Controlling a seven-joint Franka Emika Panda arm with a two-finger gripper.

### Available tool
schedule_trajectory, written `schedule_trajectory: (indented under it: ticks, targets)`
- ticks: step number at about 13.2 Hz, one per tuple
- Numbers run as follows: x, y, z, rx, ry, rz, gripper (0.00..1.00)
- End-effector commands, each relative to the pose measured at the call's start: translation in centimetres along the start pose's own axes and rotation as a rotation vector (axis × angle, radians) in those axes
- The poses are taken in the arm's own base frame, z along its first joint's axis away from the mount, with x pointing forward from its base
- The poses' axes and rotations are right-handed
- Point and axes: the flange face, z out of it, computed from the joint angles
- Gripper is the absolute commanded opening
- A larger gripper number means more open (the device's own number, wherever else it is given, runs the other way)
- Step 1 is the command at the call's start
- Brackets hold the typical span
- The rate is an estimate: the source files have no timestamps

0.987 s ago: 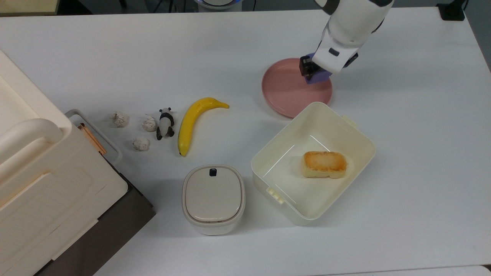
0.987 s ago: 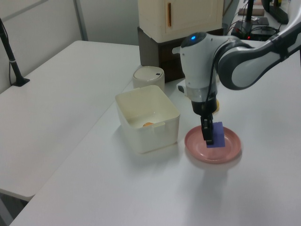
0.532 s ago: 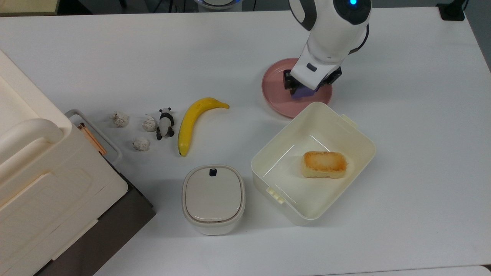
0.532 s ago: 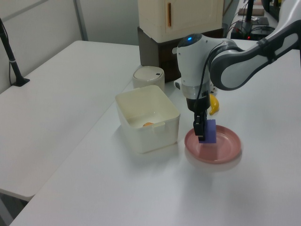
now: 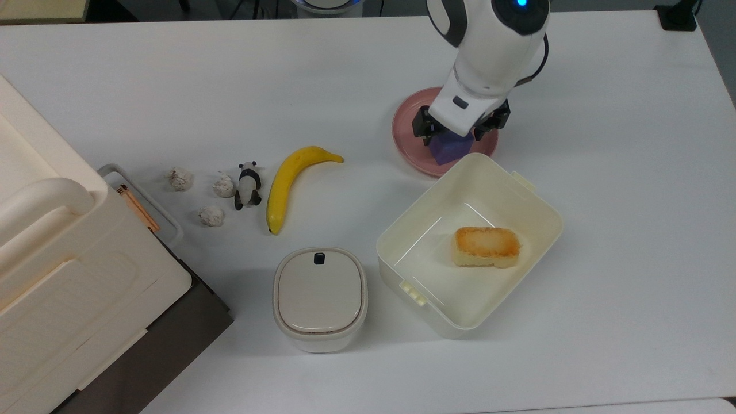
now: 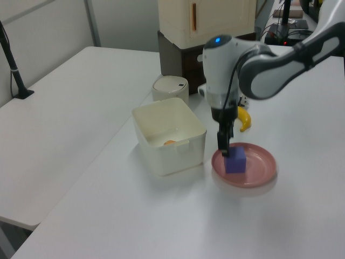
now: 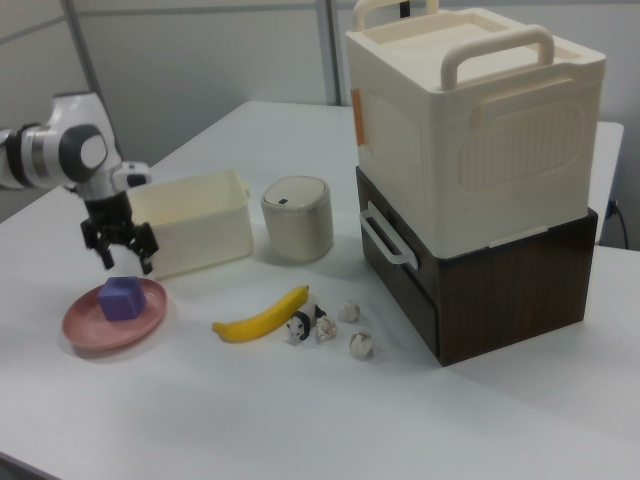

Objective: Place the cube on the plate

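Observation:
The blue-purple cube [image 5: 450, 151] [image 6: 235, 161] [image 7: 122, 297] rests flat on the pink plate [image 5: 409, 130] [image 6: 260, 163] [image 7: 100, 327], toward the rim nearest the cream tub. My gripper [image 5: 452, 135] [image 6: 224, 149] [image 7: 124, 254] hovers just above the cube, open. In the right view its fingers are spread wide and stand clear of the cube's top. The white arm covers part of the plate in the top view.
A cream tub [image 5: 535, 198] holding a bread piece [image 5: 486, 246] stands right beside the plate. A banana [image 5: 290, 181], a panda toy [image 5: 248, 185], three crumpled lumps [image 5: 180, 178] and a lidded pot [image 5: 319, 296] lie further along. A large cream case [image 7: 470, 120] sits on a brown box.
The gripper carried the cube toward the top view's lower left across the plate, then opened and let it go. The cube now sits on the plate and the gripper is at about the same height as before.

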Motion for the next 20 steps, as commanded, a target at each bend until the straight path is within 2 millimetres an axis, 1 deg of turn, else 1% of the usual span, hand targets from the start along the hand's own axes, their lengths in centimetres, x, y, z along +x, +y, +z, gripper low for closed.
schedule_trajectory:
  ticks: [1, 2, 3, 4, 5, 6, 7, 8, 9, 10, 12, 13, 14, 16, 19, 20]
  targets:
    - [-1.0, 7.9, -7.5, 0.025, 0.071, 0.065, 1.00]
    - [-1.0, 10.9, -9.2, 0.037, 0.097, 0.098, 1.00]
    - [-1.0, 13.4, -10.3, 0.045, 0.115, 0.128, 1.00]
    - [-1.1, 15.6, -11.3, 0.052, 0.130, 0.161, 1.00]
    - [-1.2, 17.5, -11.6, 0.054, 0.133, 0.192, 1.00]
    - [-1.3, 19.0, -11.8, 0.053, 0.132, 0.212, 1.00]
    - [-1.4, 21.7, -12.8, 0.052, 0.154, 0.233, 1.00]
    - [-1.5, 23.8, -13.6, 0.053, 0.168, 0.243, 1.00]
    - [-2.0, 25.1, -14.3, 0.050, 0.157, 0.229, 1.00]
    - [-2.5, 25.6, -15.3, 0.049, 0.156, 0.227, 1.00]
    - [-3.0, 26.7, -15.5, 0.048, 0.145, 0.215, 1.00]
    - [-3.4, 26.5, -15.4, 0.052, 0.115, 0.206, 1.00]
    - [-3.9, 26.2, -15.6, 0.054, 0.094, 0.192, 1.00]
    - [-4.1, 26.3, -15.6, 0.067, 0.085, 0.177, 1.00]
    - [-4.8, 27.3, -15.6, 0.087, 0.059, 0.199, 1.00]
    - [-5.1, 27.4, -16.0, 0.087, 0.056, 0.201, 1.00]
